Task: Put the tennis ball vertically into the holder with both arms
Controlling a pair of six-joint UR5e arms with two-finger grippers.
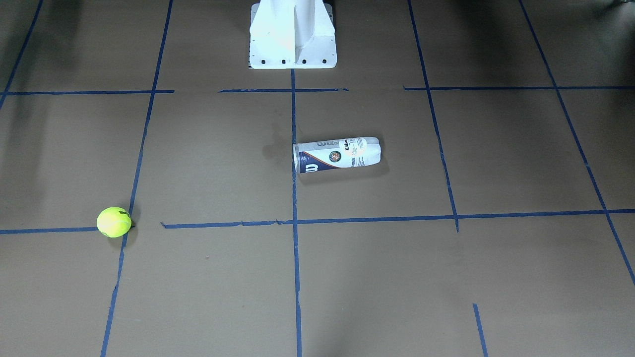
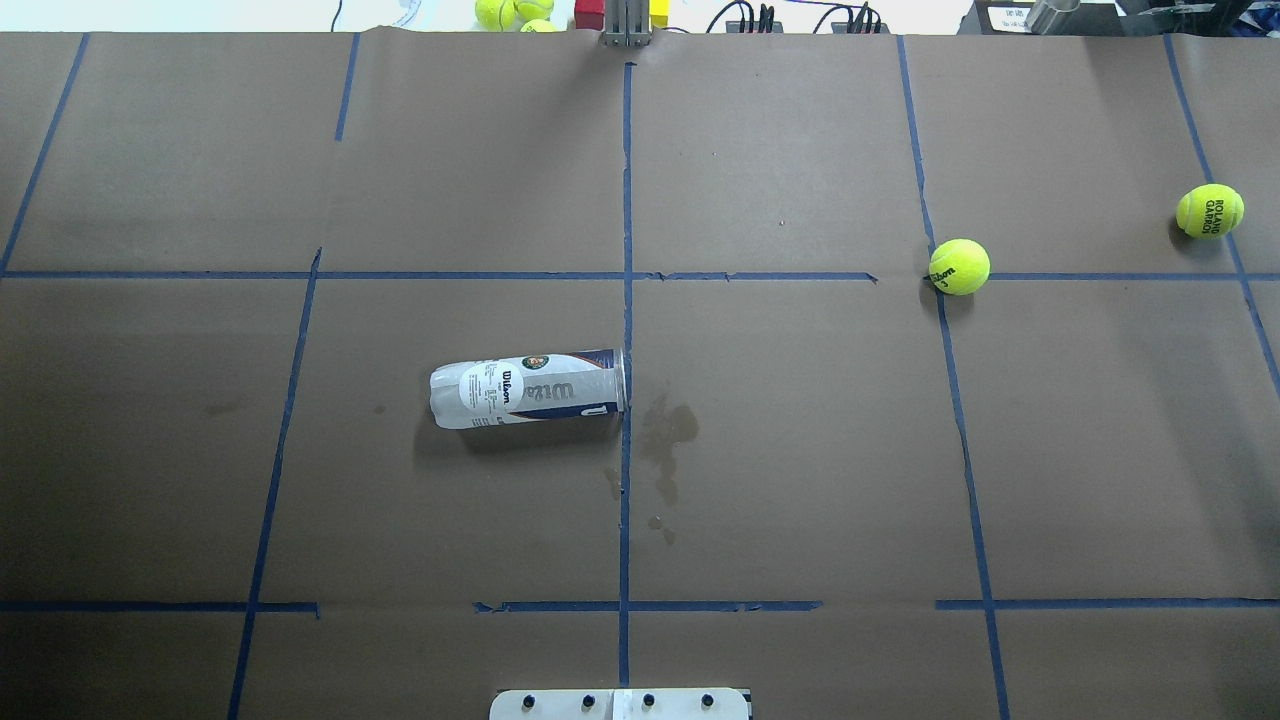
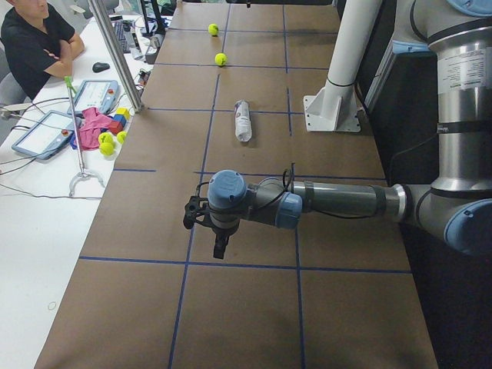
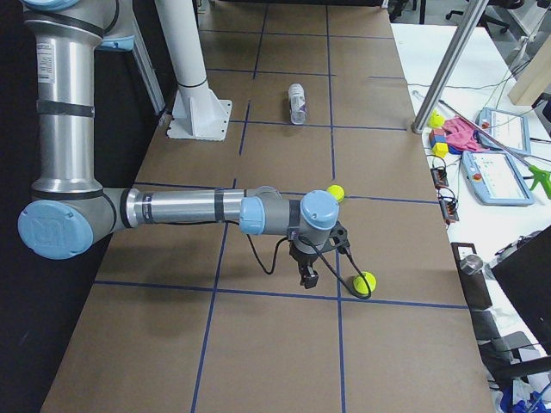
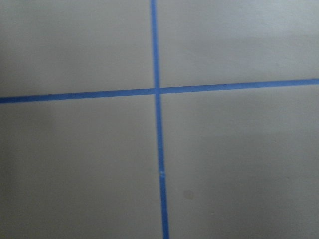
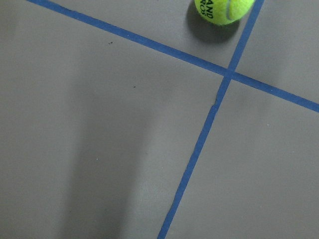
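Observation:
The holder (image 2: pixel 527 388) lies on its side left of the table's centre line, mouth toward the centre; it also shows in the front view (image 1: pixel 337 154). One tennis ball (image 2: pixel 959 266) rests on a tape crossing at the right, also in the front view (image 1: pixel 113 221). A second ball (image 2: pixel 1210 210) lies farther right and shows at the top of the right wrist view (image 6: pixel 224 10). My left gripper (image 3: pixel 221 247) hangs above bare table, well short of the holder. My right gripper (image 4: pixel 307 277) hangs just beside the second ball (image 4: pixel 365 281). I cannot tell whether either is open or shut.
The white pedestal base (image 2: pixel 620 703) stands at the near edge. Blue tape lines grid the brown table. A dark stain (image 2: pixel 665 440) lies beside the holder's mouth. Spare balls (image 2: pixel 510 12), blocks and tablets sit beyond the far edge, where an operator (image 3: pixel 34 38) sits.

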